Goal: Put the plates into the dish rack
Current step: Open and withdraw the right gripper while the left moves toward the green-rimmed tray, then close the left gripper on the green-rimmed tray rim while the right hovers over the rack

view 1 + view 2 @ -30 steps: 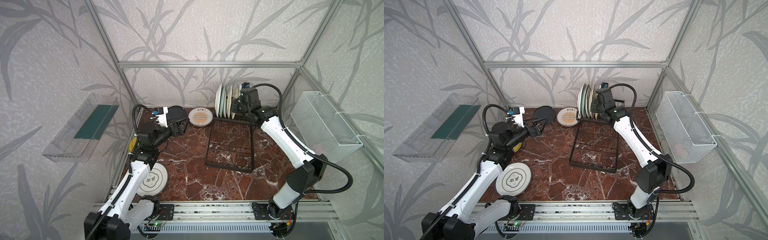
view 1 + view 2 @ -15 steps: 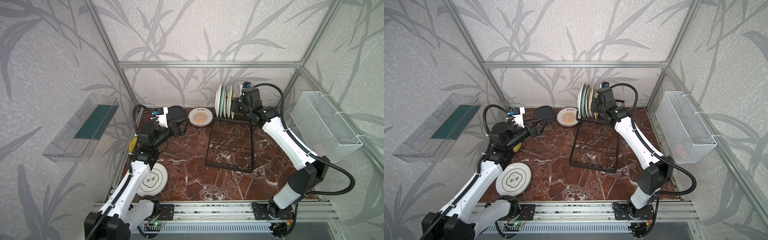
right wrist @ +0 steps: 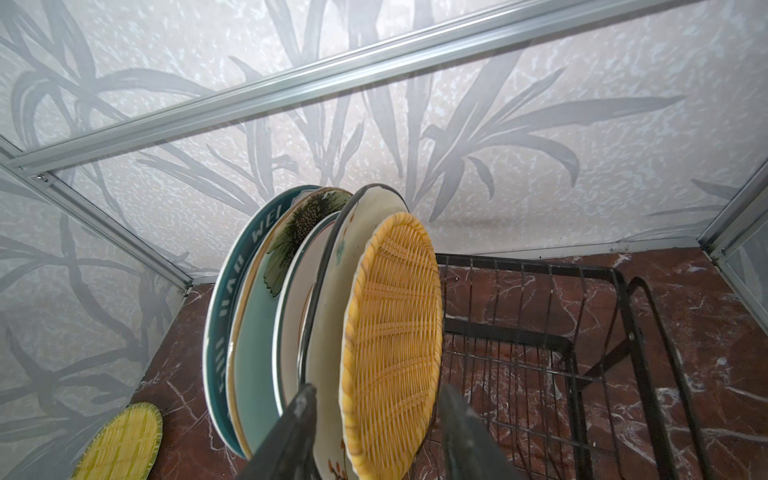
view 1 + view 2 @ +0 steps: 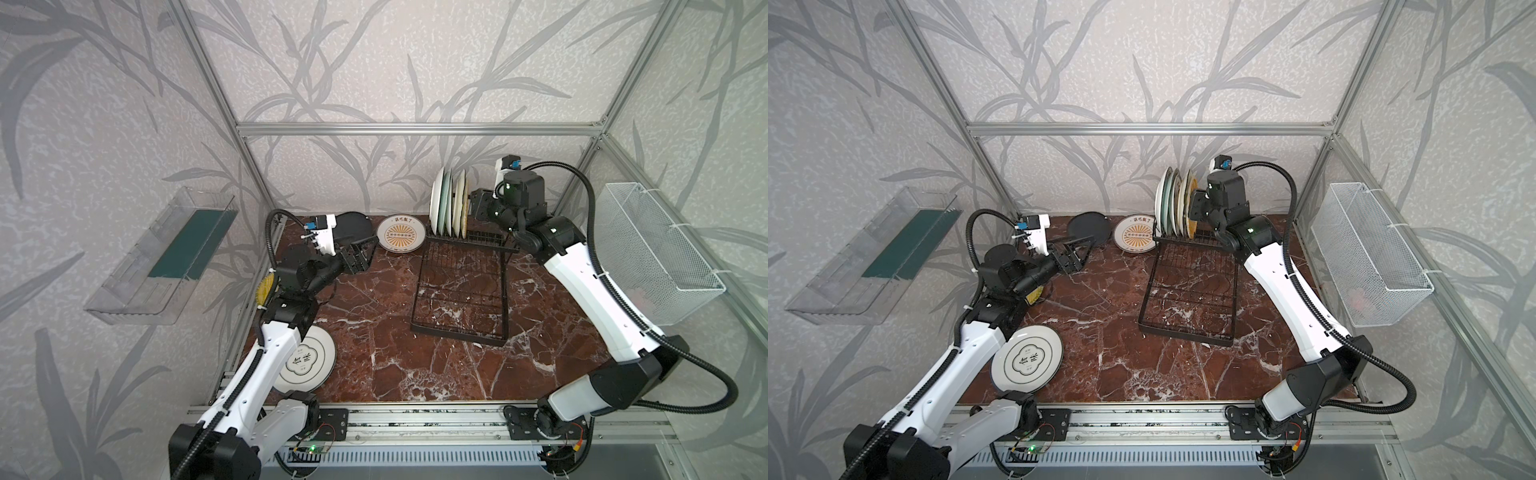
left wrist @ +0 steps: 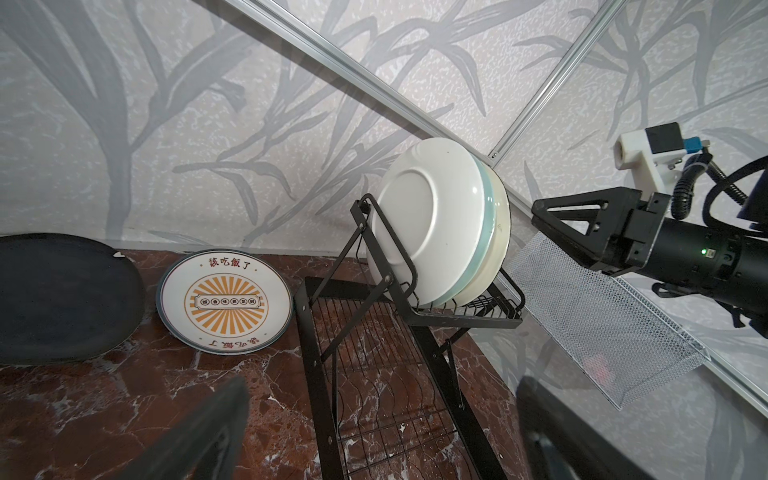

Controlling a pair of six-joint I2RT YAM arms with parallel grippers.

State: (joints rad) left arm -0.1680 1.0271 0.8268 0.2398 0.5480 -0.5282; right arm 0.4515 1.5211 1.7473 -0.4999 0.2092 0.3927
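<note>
Table (image 4: 374,299) of red marble carries the dish rack (image 4: 461,291); its raised far end holds a row of plates (image 4: 449,203) on edge. Black plate (image 4: 353,226), sunburst plate (image 4: 401,233) and white plate (image 4: 309,365) lie flat on the table outside the rack. Right gripper (image 3: 378,392), released, straddles the woven plate (image 3: 395,332) at the row's end. Left gripper (image 4: 359,255) hangs wide open and empty near the black plate.

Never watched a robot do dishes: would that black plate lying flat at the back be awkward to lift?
Probably. The matte black plate lies flat on the marble table, so getting under its rim is likely hard; pushed, it would probably slide. It looks stiff, and a pale nick on its rim hints it chips.
</note>
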